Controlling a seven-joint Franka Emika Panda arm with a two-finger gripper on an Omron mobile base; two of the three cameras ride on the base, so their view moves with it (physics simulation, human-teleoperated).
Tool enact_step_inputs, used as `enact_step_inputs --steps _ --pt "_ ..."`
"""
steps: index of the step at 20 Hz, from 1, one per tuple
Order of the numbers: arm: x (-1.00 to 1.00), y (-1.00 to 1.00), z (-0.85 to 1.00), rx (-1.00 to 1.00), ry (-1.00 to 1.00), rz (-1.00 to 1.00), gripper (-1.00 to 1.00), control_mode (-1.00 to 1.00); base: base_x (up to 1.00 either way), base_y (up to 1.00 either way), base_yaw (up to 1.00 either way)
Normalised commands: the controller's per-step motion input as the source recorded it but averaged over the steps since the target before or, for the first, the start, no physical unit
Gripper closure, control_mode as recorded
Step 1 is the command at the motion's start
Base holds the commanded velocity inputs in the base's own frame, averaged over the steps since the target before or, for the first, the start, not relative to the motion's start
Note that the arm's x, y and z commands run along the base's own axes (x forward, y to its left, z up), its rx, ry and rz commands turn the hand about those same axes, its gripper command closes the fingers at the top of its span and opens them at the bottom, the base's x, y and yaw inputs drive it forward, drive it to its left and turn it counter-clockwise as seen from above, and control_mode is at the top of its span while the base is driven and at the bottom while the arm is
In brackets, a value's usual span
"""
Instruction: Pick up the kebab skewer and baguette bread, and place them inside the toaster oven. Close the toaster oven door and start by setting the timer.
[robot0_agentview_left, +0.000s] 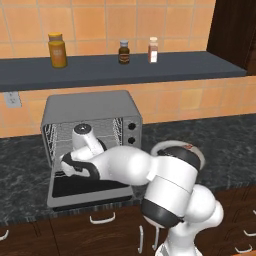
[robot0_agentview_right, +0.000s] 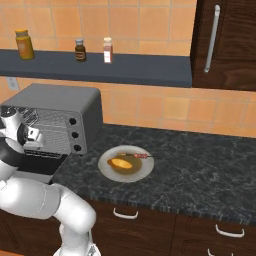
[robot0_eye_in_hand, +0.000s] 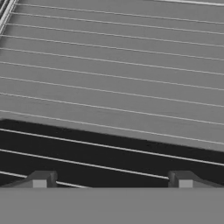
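The toaster oven (robot0_agentview_right: 60, 117) stands with its door (robot0_agentview_left: 85, 190) dropped open, wire racks (robot0_eye_in_hand: 113, 78) bare. On the plate (robot0_agentview_right: 107, 170) beside it lie the baguette bread (robot0_agentview_right: 121, 163) and the kebab skewer (robot0_agentview_right: 137, 156). The gripper (robot0_eye_in_hand: 112, 179), inside the oven over the rack, is spread wide, holding nothing.

text: none legible | labels on three small shelf jars (robot0_agentview_left: 124, 52): too blurred to read | boxy grey toaster oven (robot0_agentview_left: 90, 107) knobs: no readable markings

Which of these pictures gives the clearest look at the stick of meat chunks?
The right base view: the kebab skewer lies in the open on the plate behind the baguette bread. In the left base view the arm covers that spot; the hand view faces oven racks.
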Motion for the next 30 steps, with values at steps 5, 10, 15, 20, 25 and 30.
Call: enact_step_inputs --steps 5,10,15,20,25,30 --pt "-1.0 -0.01 -1.0 0.0 0.16 0.0 -1.0 -1.0 0.0 0.0 0.0" --pt "-1.0 0.0 -1.0 0.0 0.08 0.0 -1.0 -1.0 0.0 0.0 0.0" --pt "-1.0 -0.11 -0.97 0.0 0.06 0.0 -1.0 -1.0 0.0 0.0 0.0" --pt "-1.0 -0.71 0.03 0.03 0.01 -0.01 -1.0 -1.0 0.0 0.0 0.0" --pt "-0.76 -1.0 0.85 0.07 0.0 -0.05 -1.0 -1.0 0.0 0.0 0.0" --pt "-0.58 -1.0 0.32 0.05 -0.04 0.0 -1.0 -1.0 0.0 0.0 0.0"
